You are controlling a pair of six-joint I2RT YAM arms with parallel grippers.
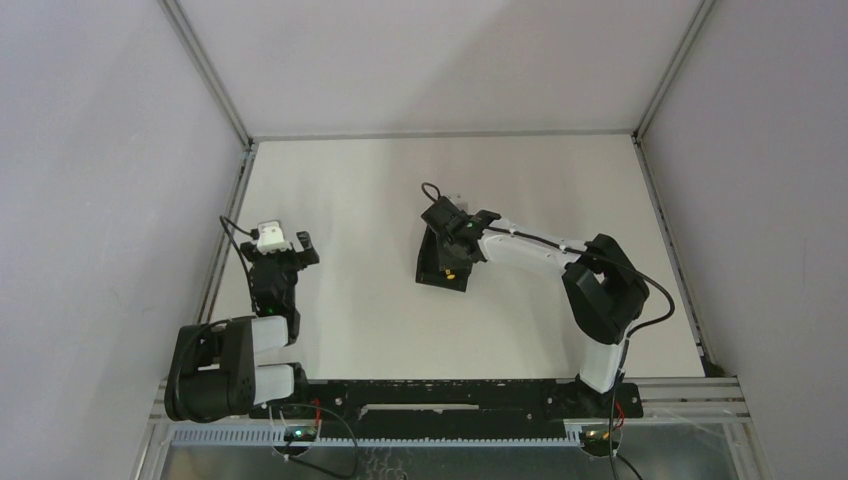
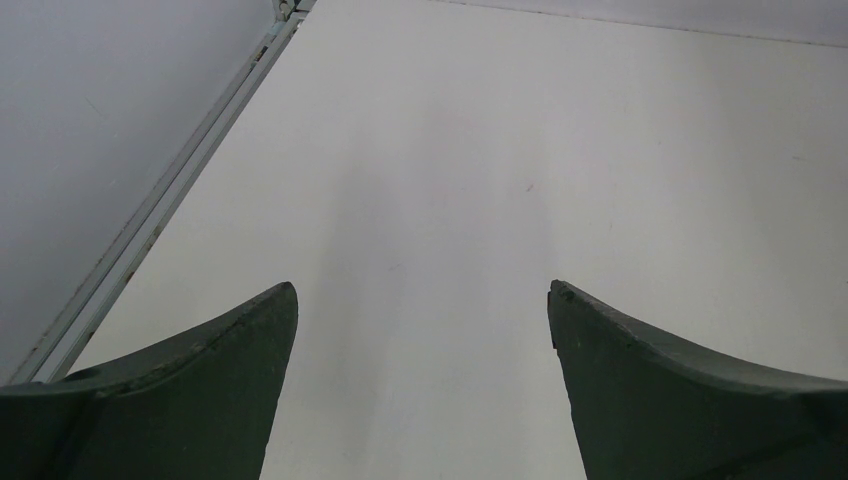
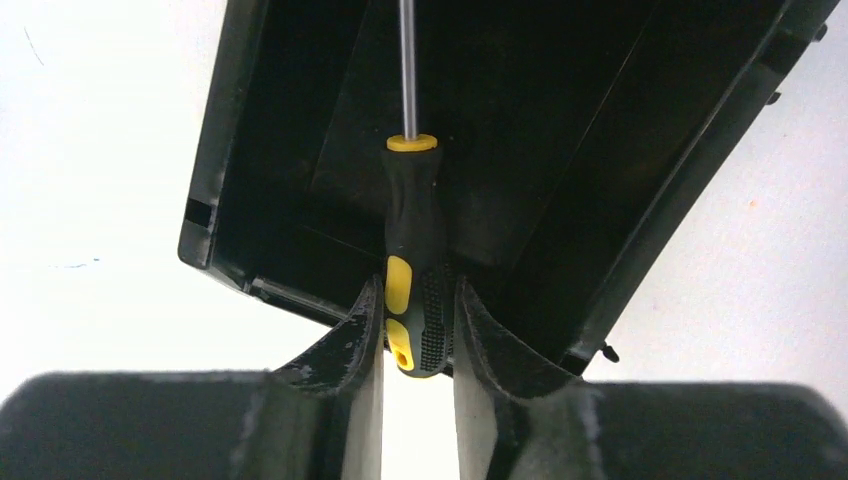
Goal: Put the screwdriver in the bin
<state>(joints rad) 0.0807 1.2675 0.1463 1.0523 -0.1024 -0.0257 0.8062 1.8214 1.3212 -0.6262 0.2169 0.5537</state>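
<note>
My right tool [image 3: 418, 292] grips the screwdriver [image 3: 412, 235] by its handle, shaft pointing into the bin [image 3: 232, 150] so a release should drop it inside; my left tool [image 2: 422, 300] is spread wide, empty.

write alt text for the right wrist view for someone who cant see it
The right gripper is shut on the screwdriver by its yellow-and-black handle, with the thin metal shaft pointing away over the inside of the open black bin. The bin sits on a white table.
</note>
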